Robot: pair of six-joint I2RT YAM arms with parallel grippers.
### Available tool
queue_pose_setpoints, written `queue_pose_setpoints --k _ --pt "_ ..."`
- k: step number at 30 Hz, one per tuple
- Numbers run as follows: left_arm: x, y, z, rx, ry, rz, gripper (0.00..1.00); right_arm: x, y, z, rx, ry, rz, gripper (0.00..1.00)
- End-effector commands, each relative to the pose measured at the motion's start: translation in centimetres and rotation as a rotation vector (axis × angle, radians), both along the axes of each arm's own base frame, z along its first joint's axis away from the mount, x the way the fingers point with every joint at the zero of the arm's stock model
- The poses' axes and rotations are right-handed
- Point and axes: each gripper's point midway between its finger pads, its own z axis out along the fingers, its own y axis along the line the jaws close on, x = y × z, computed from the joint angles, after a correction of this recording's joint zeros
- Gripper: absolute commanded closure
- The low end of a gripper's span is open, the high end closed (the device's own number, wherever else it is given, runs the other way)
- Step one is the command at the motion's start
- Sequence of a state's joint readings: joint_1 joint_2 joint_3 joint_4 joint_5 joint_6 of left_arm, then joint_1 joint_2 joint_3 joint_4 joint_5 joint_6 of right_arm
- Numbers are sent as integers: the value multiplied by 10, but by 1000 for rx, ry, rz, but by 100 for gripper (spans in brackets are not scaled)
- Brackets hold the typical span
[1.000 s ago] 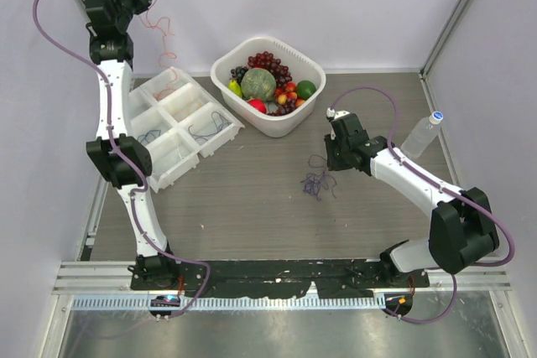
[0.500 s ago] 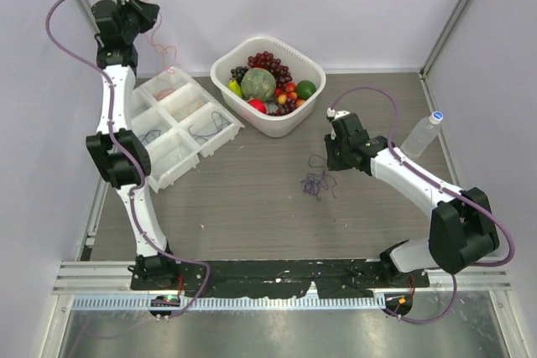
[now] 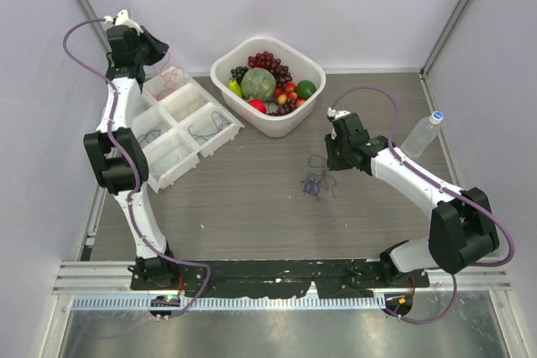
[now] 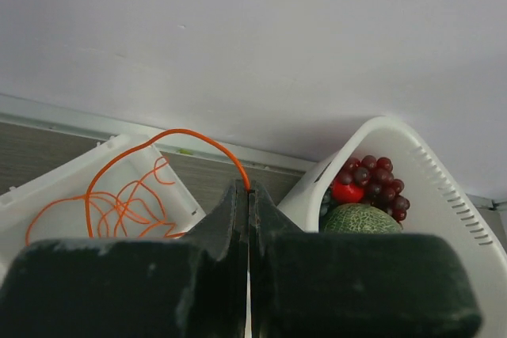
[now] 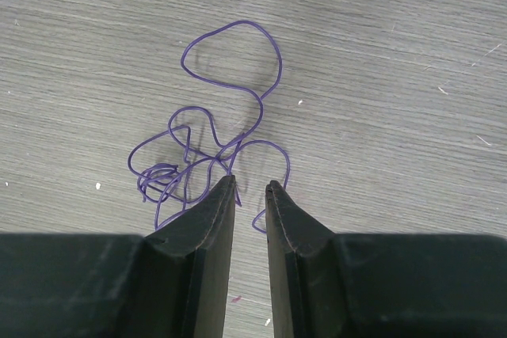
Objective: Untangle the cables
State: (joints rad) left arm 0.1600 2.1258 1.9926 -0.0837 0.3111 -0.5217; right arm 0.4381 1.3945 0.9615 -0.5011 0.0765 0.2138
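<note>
My left gripper (image 4: pixel 249 189) is shut on a thin orange-red cable (image 4: pixel 158 144), held above the far left of the table; the cable's loops hang into the far compartment of the white divided tray (image 4: pixel 178 195). In the top view the left gripper (image 3: pixel 156 49) is over that tray's (image 3: pixel 226 132) far corner. A purple cable (image 5: pixel 207 152) lies loosely tangled on the grey table. My right gripper (image 5: pixel 250 184) hovers just above it, jaws a little apart and empty. It shows in the top view (image 3: pixel 316 180) next to the right gripper (image 3: pixel 330 161).
A white basket (image 3: pixel 312 66) of fruit stands at the back middle. A clear water bottle (image 3: pixel 420 133) stands at the right. Thin dark cables lie in the tray's nearer compartments (image 3: pixel 208 130). The back wall is close behind the left gripper.
My left gripper has come down and to the right with the orange-red cable, lowering its loops into the tray. The right arm and purple cable have not moved.
</note>
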Motion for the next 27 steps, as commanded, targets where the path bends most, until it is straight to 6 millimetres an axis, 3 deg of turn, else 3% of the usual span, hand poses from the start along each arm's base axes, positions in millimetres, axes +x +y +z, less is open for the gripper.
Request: queue_pose_setpoints --k 1,8,17,25,27 --pt "-23 12 47 91 -70 48 100 11 4 9 24 -39 0 72" --pt "-29 42 -11 106 115 229 100 10 4 10 25 -41 -5 73" --pt "0 30 -78 45 327 183 100 9 3 12 31 -47 -11 73" --pt "-6 18 -136 -65 475 178 98 8 2 14 39 -54 -18 73" --pt "-6 18 -135 -69 489 175 92 8 4 14 44 -50 -13 72"
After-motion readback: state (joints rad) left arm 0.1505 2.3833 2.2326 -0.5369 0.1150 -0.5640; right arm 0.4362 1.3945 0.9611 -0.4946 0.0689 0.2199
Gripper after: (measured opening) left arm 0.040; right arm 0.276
